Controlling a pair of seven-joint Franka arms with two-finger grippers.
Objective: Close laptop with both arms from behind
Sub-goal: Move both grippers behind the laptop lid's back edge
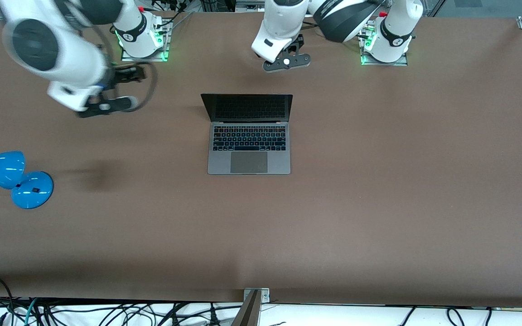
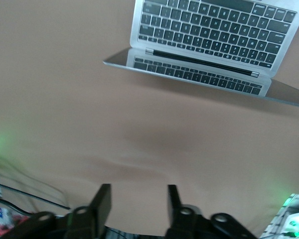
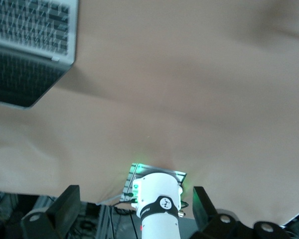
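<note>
The left gripper's [image 2: 137,201] two black fingers [image 2: 102,199] stand apart with only bare table between them, and the gripper hangs over the brown table [image 1: 379,181] between the arm bases and the laptop's raised lid. The right gripper's [image 3: 134,206] fingers [image 3: 67,199] are spread wide on nothing, over the table toward the right arm's end, though blur in the front view makes its exact spot hard to fix. The laptop [image 1: 248,136] sits open mid-table, dark screen upright, keyboard and trackpad facing the front camera; a blue desk lamp [image 1: 14,179] rests near the table edge at the right arm's end.
</note>
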